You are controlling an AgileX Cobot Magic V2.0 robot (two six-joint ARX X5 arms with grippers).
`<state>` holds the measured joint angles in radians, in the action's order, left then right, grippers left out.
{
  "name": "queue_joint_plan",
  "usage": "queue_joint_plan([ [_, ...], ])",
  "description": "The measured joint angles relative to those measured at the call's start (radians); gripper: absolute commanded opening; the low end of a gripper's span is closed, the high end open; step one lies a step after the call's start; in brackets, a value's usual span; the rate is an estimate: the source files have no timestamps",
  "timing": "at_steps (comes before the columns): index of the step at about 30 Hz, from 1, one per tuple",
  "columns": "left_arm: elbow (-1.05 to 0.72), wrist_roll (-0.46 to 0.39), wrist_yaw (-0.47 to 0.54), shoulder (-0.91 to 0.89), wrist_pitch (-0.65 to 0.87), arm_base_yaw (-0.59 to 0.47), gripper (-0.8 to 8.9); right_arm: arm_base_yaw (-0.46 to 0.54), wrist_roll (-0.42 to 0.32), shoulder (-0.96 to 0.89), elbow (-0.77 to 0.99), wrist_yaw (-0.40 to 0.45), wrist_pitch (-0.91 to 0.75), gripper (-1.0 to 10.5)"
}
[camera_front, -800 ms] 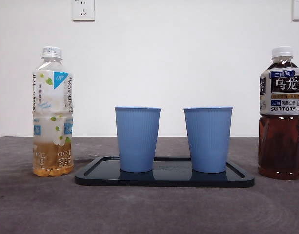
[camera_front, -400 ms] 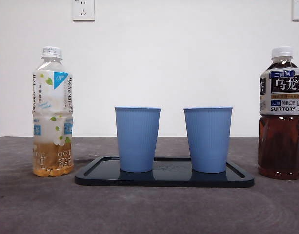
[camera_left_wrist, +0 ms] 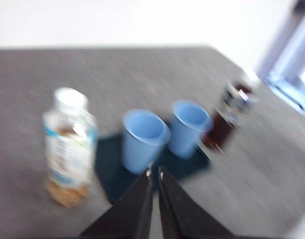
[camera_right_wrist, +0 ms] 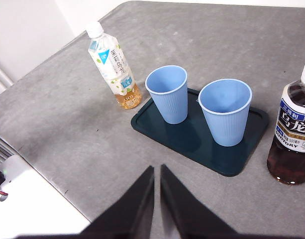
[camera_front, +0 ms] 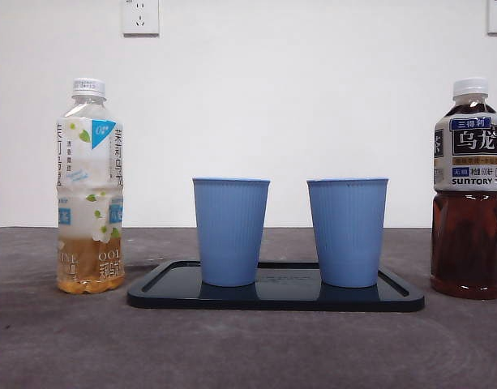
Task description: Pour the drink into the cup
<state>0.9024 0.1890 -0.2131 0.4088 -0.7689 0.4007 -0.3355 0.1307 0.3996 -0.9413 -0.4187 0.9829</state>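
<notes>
Grey surface [camera_front: 53, 340] fills the lower frame in our front view. On it at centre lies a dark tray [camera_front: 274, 298] with two blue cups [camera_front: 230, 231] [camera_front: 347, 232] standing apart. A dark tea bottle [camera_front: 469, 190] stands at far right, a pale jasmine tea bottle [camera_front: 90, 186] at far left. Our left tool [camera_left_wrist: 154, 174] and right tool [camera_right_wrist: 156, 172] hover, each pressed nearly together, holding nothing.

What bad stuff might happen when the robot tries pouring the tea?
Both bottles, the jasmine tea bottle and the oolong tea bottle, have their caps on, so nothing would pour yet. The two blue cups stand close together on the dark tray; a tilted bottle might knock one over or spill.
</notes>
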Motion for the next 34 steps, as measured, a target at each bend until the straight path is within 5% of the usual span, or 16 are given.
queue_joint_plan([
  [5, -0.243, -0.001, 0.000, -0.116, 0.209, -0.236, 0.20, 0.000, 0.000, 0.000, 0.000, 0.000, 0.000, 0.2],
  [10, -0.518, -0.001, 0.001, -0.256, 0.402, -0.363, 0.20, 0.000, 0.000, 0.000, 0.000, 0.000, 0.000, 0.2],
  [17, -0.824, -0.023, 0.037, -0.362, 0.467, -0.368, 0.20, 0.000, 0.000, 0.000, 0.000, 0.000, 0.000, 0.2],
  [23, -0.869, -0.093, 0.130, -0.401, 0.592, -0.370, 0.20, 0.000, 0.000, 0.000, 0.000, 0.000, -0.001, 0.2],
  [34, -0.870, -0.147, 0.174, -0.403, 0.590, -0.370, 0.20, 0.000, 0.000, 0.000, 0.000, 0.001, -0.001, 0.2],
])
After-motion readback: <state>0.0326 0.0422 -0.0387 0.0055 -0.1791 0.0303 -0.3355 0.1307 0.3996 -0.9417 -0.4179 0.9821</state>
